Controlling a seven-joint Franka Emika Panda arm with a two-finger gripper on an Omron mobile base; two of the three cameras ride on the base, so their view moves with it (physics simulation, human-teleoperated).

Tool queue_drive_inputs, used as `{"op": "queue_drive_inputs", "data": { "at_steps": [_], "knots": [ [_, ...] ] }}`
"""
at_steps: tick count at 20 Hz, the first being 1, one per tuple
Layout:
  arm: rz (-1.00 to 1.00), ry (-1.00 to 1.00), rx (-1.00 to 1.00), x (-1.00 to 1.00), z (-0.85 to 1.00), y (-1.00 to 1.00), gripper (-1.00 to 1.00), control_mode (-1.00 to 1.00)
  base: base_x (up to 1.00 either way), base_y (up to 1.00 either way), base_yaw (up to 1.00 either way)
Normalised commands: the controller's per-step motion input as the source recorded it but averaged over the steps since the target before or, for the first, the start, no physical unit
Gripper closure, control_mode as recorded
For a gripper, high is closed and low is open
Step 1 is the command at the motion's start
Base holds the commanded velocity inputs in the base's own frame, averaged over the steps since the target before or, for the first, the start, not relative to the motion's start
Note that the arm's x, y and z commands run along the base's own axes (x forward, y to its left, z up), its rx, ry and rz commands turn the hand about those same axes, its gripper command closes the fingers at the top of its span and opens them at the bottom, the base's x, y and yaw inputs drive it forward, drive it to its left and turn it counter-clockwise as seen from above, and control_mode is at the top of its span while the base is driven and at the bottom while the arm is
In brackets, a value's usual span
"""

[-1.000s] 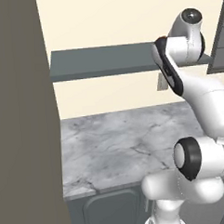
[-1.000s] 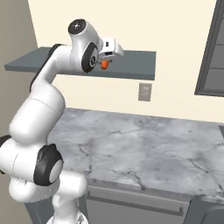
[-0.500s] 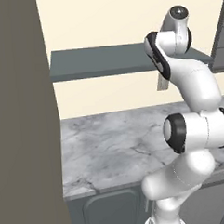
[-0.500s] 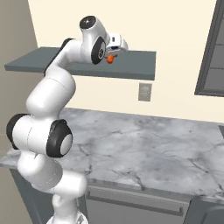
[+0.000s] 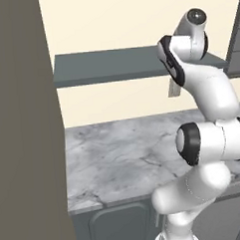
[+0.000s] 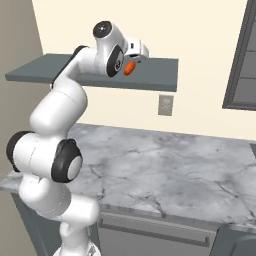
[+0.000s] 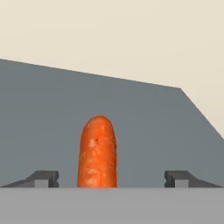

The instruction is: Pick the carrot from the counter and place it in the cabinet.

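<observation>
Arm [image 6: 55,107]: glossy white rounded links, black bands at each joint, dark circular end caps. Gripper [image 7: 112,178]: two small dark grey fingertips.

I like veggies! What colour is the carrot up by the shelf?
Bright orange. The carrot shows best in the hand view, in front of the dark grey-blue cabinet.

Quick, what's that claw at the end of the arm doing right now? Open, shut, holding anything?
Gripper: open, fingertips spread wide with clear gaps either side of the carrot, which lies between them over the cabinet shelf. Whether the carrot rests on the shelf cannot be told.
</observation>
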Motion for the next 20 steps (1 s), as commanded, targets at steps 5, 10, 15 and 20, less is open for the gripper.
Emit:
{"op": "queue_drive_inputs", "data": {
  "at_steps": [5, 10, 15, 20],
  "knots": [
    [0.0, -0.12, 0.0, -0.89, 0.01, -0.1, -1.0, -1.0, 0.0, 0.0, 0.0],
    [0.0, -0.02, 0.0, -1.0, 0.38, -0.15, -1.0, -1.0, 0.0, 0.0, 0.0],
    [0.0, -0.04, 0.0, -1.0, 0.02, -0.03, -1.0, -1.0, 0.0, 0.0, 0.0],
    [0.0, -0.06, 0.0, -1.0, 0.02, 0.0, -1.0, -1.0, 0.0, 0.0, 0.0]
  ]
}}
